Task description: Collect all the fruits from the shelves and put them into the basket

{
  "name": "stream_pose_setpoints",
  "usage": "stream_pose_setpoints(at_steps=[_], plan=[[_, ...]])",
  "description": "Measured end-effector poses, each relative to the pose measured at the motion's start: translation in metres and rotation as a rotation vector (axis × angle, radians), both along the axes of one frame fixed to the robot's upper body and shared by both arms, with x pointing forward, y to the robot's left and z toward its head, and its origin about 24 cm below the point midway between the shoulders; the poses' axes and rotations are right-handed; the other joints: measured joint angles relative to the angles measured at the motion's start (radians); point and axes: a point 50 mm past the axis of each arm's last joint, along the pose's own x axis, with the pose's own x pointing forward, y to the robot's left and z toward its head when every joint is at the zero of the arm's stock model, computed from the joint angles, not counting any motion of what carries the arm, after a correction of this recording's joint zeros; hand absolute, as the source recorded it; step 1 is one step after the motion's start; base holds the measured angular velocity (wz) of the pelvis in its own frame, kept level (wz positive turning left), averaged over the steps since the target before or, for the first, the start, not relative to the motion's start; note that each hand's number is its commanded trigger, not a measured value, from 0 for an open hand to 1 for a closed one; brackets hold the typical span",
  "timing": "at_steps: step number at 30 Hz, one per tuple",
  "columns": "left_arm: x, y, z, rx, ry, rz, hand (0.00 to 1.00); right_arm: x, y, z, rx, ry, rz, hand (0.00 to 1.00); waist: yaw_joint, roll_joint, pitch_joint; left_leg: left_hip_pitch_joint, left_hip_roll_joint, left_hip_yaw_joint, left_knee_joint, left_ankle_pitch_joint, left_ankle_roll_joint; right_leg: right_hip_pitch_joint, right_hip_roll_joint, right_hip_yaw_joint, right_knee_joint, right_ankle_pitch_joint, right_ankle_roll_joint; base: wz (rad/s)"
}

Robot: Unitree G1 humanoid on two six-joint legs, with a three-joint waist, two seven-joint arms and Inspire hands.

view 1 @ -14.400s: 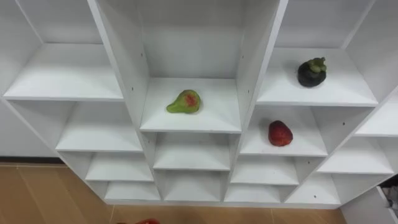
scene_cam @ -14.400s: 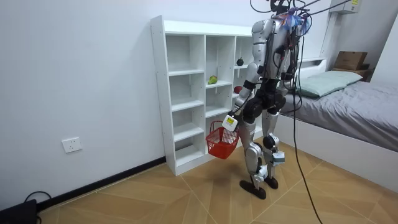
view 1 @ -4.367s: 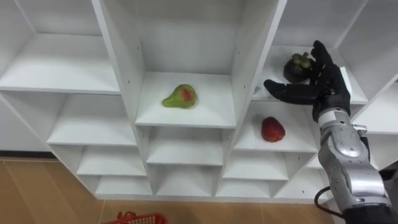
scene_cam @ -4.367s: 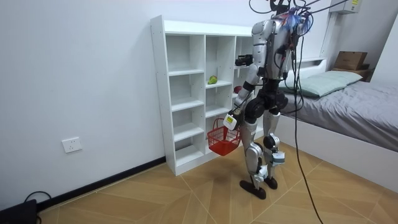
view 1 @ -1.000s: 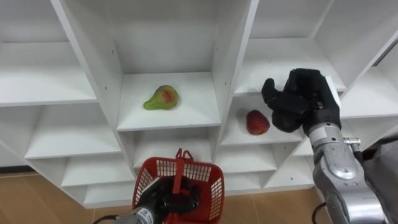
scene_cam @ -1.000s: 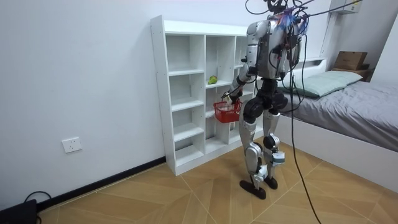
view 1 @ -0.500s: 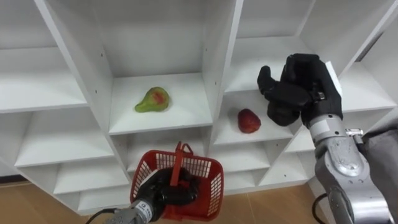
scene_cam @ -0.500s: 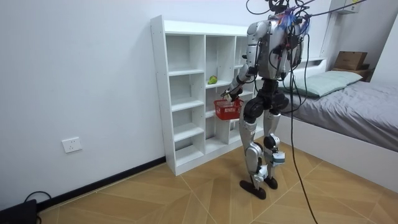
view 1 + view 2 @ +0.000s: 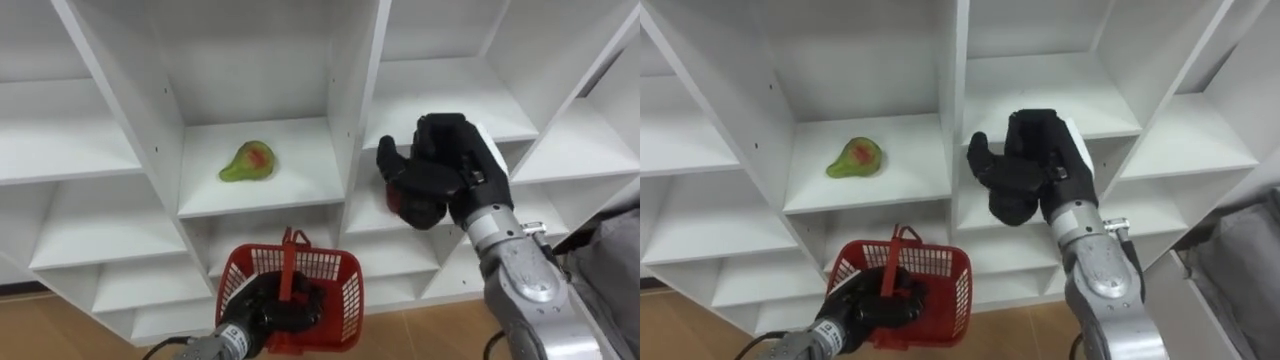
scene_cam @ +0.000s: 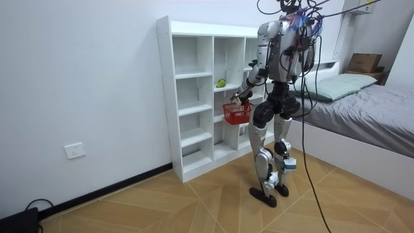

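Right hand (image 9: pixel 445 165), clenched round dark fruit (image 9: pixel 1008 207), now swung left past red fruit (image 9: pixel 394 203) toward basket (image 9: pixel 345 268); left hand (image 9: pixel 272 308) grips handle (image 9: pixel 290 255). Drop likely next.

**Lighting.** Bright, diffuse indoor light falls evenly across the white closet (image 9: pixel 355 90). The compartment backs and the undersides of the shelves shade to pale grey. The green fruit (image 9: pixel 247 161) casts a faint, soft-edged shadow on its shelf. The black right robot hand (image 9: pixel 440 170) reads as a dark mass with little surface modelling. In the room view the wall (image 10: pixel 84 77) is evenly lit, and shadows on the wooden floor (image 10: pixel 194 207) stay weak.
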Motion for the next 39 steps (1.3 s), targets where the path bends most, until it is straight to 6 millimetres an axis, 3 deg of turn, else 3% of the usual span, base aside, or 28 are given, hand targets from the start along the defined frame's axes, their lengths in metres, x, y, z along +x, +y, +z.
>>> stream_pose_setpoints(at_steps=[9,16,22,39], plan=[[-0.003,-0.012,0.0,-0.013,0.004,-0.048,1.0,-0.009,0.022,-0.012,0.026,0.066,0.124,1.0,0.001,0.006,0.0012,-0.012,0.0,-0.001,0.002,0.0,0.0,-0.015,-0.002,-0.012,0.006,0.0,0.0,0.0],[-0.004,-0.018,0.0,-0.019,0.007,-0.074,1.0,-0.012,0.035,-0.018,0.069,0.096,0.18,1.0,0.004,-0.001,0.0086,-0.017,0.0,-0.001,0.001,0.0,0.0,-0.023,-0.002,-0.006,0.013,0.0,0.0,0.0],[-0.001,-0.02,0.003,-0.025,-0.012,-0.077,1.0,-0.013,0.037,-0.021,0.069,0.11,0.187,1.0,0.01,-0.01,0.0161,-0.031,0.0,-0.009,0.005,0.0,0.0,-0.032,-0.002,-0.014,0.012,0.0,0.0,0.03],[0.006,-0.023,0.012,-0.069,-0.047,-0.064,1.0,-0.015,0.038,-0.033,0.08,0.167,0.138,1.0,0.031,-0.002,0.0192,-0.032,0.0,-0.012,0.005,0.0,0.0,-0.032,-0.002,-0.015,0.011,0.0,0.0,0.0]])
